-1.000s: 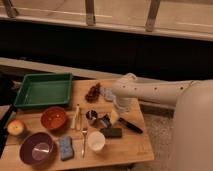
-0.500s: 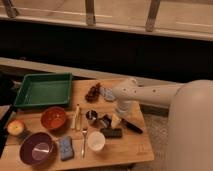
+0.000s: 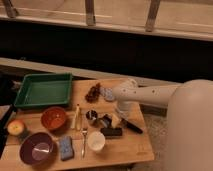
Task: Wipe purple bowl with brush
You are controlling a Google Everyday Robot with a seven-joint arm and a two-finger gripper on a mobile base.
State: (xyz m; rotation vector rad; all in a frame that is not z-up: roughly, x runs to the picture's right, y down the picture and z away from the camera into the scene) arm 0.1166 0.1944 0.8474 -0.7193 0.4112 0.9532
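Note:
The purple bowl (image 3: 37,149) sits at the front left corner of the wooden table, with a paler shiny inside. The brush (image 3: 131,126) lies on the table right of centre; its black handle points to the right front. My gripper (image 3: 109,121) hangs low over the table at the brush's left end, next to a pale yellowish piece (image 3: 116,120). Whether it touches the brush is not clear. The white arm (image 3: 135,94) reaches in from the right. The gripper is far to the right of the purple bowl.
An orange-brown bowl (image 3: 54,118) stands behind the purple bowl, and a green tray (image 3: 44,90) is at the back left. A blue sponge (image 3: 65,148), white cup (image 3: 95,141), dark block (image 3: 111,132), small metal cup (image 3: 91,116), fork (image 3: 84,141) and apple (image 3: 16,127) crowd the front.
The arm has shifted slightly forward and down towards the brush. The objects on the table have not moved.

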